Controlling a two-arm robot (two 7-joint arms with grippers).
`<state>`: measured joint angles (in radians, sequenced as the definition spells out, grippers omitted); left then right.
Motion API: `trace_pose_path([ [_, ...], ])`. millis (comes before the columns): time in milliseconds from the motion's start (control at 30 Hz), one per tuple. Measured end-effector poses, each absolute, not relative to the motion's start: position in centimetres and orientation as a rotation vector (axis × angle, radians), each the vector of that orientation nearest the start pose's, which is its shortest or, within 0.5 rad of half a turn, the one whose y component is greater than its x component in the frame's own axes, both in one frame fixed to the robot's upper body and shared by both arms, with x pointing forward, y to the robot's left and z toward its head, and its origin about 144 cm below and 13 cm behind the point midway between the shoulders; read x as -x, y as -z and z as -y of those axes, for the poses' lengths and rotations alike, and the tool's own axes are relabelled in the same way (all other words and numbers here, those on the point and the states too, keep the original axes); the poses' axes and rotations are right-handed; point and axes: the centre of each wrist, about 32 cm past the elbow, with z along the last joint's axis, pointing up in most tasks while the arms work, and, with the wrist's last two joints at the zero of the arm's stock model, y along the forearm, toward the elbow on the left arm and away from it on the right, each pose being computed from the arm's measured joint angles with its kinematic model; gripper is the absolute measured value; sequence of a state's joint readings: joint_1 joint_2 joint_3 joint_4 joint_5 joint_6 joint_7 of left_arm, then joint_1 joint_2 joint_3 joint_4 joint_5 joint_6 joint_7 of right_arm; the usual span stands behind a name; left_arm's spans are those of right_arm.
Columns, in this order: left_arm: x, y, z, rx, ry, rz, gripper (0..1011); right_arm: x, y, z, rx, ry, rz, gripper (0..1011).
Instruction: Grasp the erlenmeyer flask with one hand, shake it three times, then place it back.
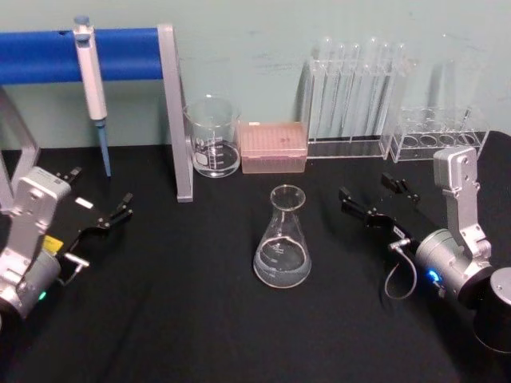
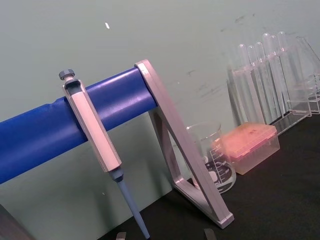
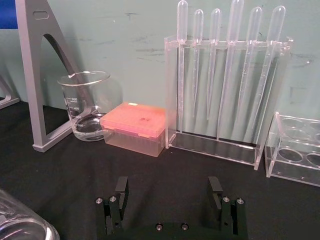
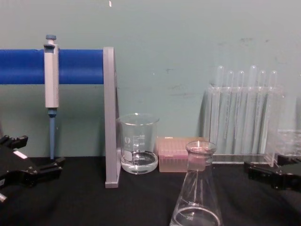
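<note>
Right hand: the right hand [image 1: 374,201] is held well above the surface [image 1: 200,335], to the right of the flask; its two fingers [image 3: 120,186] stand wide apart and hold nothing. They point toward the back wall and a little to the left.
Left hand: the left hand [image 1: 112,214] is held at the left side, well above the surface, well apart from the flask. Its fingers are spread and hold nothing.
Flask: one flask [image 1: 283,239] stands upright on the surface, near the middle, between the two hands and touching neither. A little clear liquid is at its bottom. In the chest view it [image 4: 196,188] is the nearest thing, in front of the pink box.
Beaker: one beaker [image 1: 212,136] stands behind the flask and to the left, just beside the grey post, with a little liquid inside.
Pink box: one pink box [image 1: 274,146] sits just right of the beaker.
Droppers: six clear droppers [image 3: 227,60] stand upright in one clear rack [image 1: 351,144], right of the pink box.
Small rack: one low clear rack with round holes [image 1: 441,142] is at the far right.
Pipette: one pipette [image 1: 93,88] hangs on the blue bar [image 1: 40,54], tip pointing down.
Stand: one grey post [image 1: 174,112] holds the blue bar at its right end.
</note>
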<state>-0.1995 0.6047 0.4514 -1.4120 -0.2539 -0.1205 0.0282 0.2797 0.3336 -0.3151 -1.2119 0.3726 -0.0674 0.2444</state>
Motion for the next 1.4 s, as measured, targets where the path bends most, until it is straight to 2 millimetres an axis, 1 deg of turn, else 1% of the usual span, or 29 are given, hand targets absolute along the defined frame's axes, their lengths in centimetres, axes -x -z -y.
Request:
trace_pose_path([
  [1400, -48.86, -113.98, -30.97, -0.304, -1.248, 0.285, 1001, -52.51, -111.95, 27.24, 0.092, 1.16, -0.056, 1000],
])
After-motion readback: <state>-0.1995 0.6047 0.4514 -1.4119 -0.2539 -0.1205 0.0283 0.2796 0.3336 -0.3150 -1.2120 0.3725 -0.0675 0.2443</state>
